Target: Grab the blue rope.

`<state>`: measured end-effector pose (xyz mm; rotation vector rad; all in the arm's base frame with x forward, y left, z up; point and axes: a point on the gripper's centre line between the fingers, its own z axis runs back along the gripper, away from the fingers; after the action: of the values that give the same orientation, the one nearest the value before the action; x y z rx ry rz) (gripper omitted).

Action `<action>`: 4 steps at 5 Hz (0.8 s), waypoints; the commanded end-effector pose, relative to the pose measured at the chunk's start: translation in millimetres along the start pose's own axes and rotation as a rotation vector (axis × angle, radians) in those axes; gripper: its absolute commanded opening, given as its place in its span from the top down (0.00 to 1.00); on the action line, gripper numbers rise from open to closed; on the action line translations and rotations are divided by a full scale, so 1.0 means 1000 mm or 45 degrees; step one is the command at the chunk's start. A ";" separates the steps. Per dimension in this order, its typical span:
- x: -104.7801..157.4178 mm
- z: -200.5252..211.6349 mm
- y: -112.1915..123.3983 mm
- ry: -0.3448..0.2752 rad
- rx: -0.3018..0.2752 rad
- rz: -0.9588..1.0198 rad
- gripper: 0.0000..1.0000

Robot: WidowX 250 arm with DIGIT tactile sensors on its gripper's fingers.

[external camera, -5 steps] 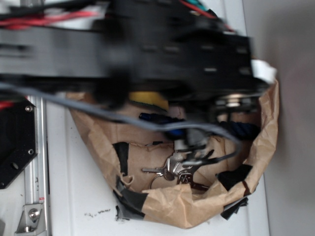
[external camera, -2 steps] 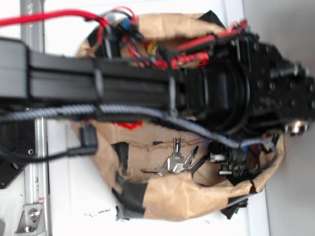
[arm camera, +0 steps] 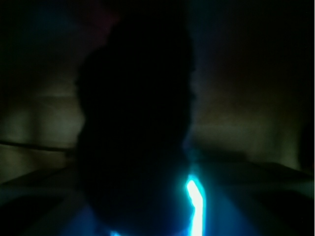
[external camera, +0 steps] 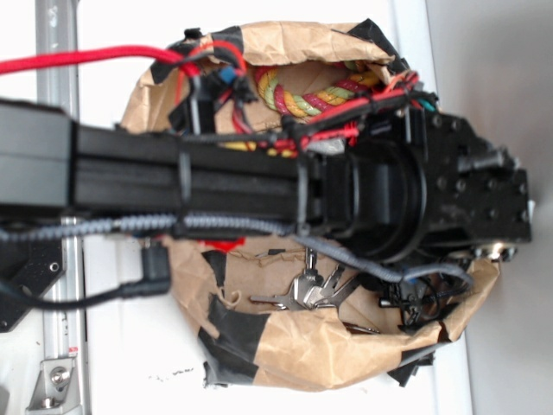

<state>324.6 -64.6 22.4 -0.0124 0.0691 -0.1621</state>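
Note:
In the exterior view my black arm (external camera: 259, 186) lies across the brown paper bag (external camera: 320, 354) and covers its middle. The blue rope is hidden under the arm there. My gripper is down inside the bag near the right wall, around the dark parts (external camera: 419, 298), and its fingers cannot be made out. The wrist view is almost black. A bulky dark shape (arm camera: 133, 132) fills its middle, very close to the camera, with a bright shiny blue glint (arm camera: 196, 201) at its lower right. It looks like the blue rope.
A red-yellow-green twisted rope (external camera: 302, 95) lies at the bag's top edge. A bunch of keys (external camera: 307, 290) rests on the bag floor below the arm. Black tape patches (external camera: 229, 320) mark the bag. An aluminium rail (external camera: 56, 346) runs along the left.
The arm has swung down the frame and settled over the bag's middle. It now covers the blue rope and yellow sponge, and the multicoloured rope shows above it.

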 end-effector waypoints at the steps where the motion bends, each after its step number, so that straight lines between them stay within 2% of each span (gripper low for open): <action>1: -0.031 0.061 0.014 -0.132 0.085 0.061 1.00; 2: -0.054 0.106 0.029 -0.183 0.063 0.145 1.00; 4: -0.069 0.121 0.014 -0.173 0.010 0.053 1.00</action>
<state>269.8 -30.9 134.8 -0.0092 -0.0072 -0.1017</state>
